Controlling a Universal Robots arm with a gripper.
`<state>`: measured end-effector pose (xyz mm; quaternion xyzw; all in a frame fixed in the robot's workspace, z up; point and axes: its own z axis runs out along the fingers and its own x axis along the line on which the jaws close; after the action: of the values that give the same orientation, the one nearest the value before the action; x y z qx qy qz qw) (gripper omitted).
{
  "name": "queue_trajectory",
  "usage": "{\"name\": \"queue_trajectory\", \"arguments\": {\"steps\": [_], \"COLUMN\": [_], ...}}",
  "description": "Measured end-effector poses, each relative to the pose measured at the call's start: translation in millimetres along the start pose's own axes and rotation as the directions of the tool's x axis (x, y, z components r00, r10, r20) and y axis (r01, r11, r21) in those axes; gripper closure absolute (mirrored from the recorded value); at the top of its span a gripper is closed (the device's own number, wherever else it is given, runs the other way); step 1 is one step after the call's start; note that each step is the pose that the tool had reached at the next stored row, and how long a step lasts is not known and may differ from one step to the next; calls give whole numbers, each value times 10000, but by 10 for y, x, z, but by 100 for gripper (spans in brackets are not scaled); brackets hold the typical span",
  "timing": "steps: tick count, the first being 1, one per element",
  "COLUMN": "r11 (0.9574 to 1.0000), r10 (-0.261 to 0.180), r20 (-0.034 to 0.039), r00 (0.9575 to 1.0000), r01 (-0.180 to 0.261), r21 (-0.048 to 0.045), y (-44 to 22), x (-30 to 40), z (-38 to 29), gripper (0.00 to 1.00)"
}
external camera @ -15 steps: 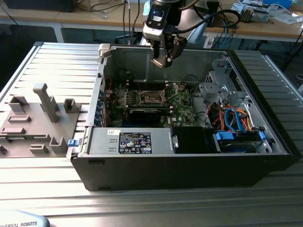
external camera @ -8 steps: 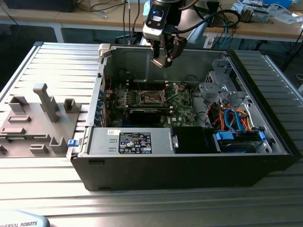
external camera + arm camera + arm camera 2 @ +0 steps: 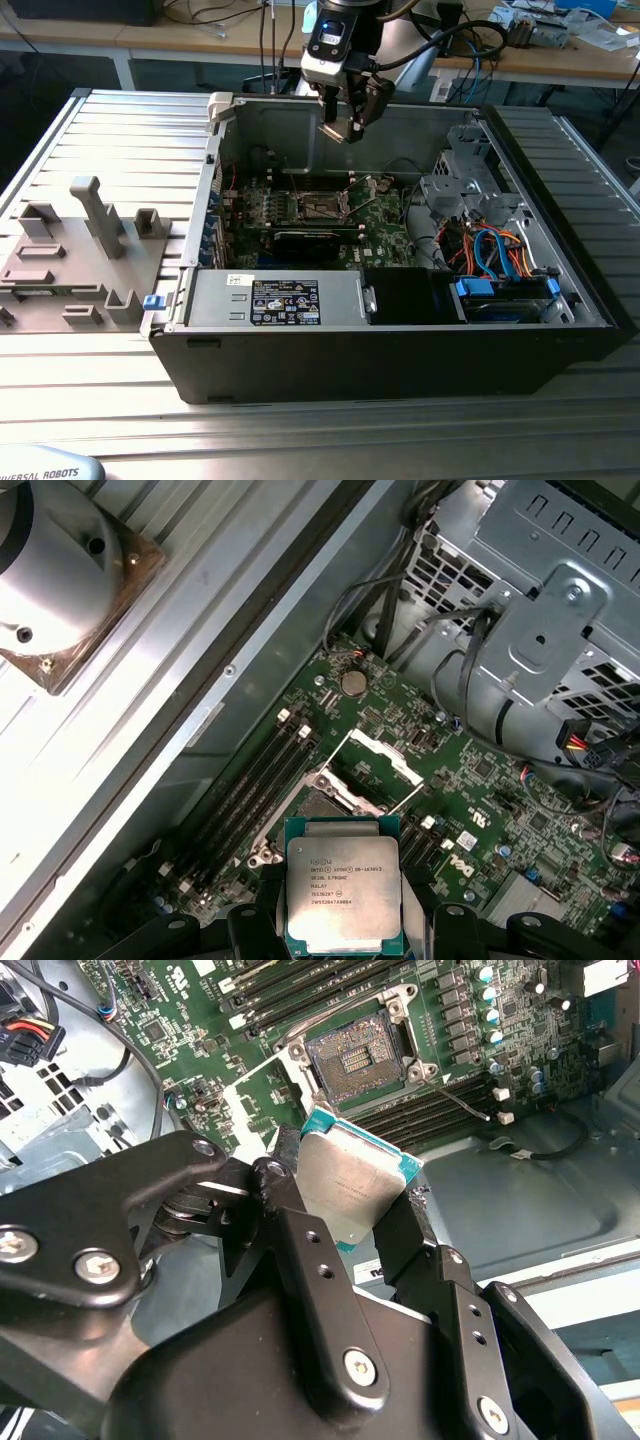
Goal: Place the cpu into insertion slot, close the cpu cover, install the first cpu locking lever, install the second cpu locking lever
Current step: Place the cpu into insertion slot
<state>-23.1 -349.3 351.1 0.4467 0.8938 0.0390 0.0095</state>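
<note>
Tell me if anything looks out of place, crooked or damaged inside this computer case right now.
Nothing stands out. The gripper holds the cpu squarely by its edges above the open socket. The cpu cover stands raised, as it should before insertion, and the board shows no visible damage.

- Second wrist view: black end effector (image 3: 352, 1178) fingers (image 3: 300, 1235) clamp and cover two side edges and the lower part of the flat square silver-topped cpu (image 3: 350, 1188).
- First wrist view: cpu (image 3: 343, 892) blocks the near part of the open dark socket (image 3: 327, 802).
- Exterior view: cpu in the end effector (image 3: 345, 128) is too small to make out, and the arm is cut off by the top edge.
- Thin silvery cpu cover (image 3: 322, 205): raised.
- Grey moulded fixture plate (image 3: 60, 270): clipped at the exterior view's left edge.
</note>
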Motion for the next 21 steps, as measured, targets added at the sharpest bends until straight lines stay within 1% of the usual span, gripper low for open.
{"name": "queue_trajectory", "arguments": {"steps": [21], "r11": [9998], "r10": [215], "r20": [17], "r00": [9998], "r01": [-215], "r21": [-4], "y": [0], "x": [0], "z": [1], "gripper": [46]}}
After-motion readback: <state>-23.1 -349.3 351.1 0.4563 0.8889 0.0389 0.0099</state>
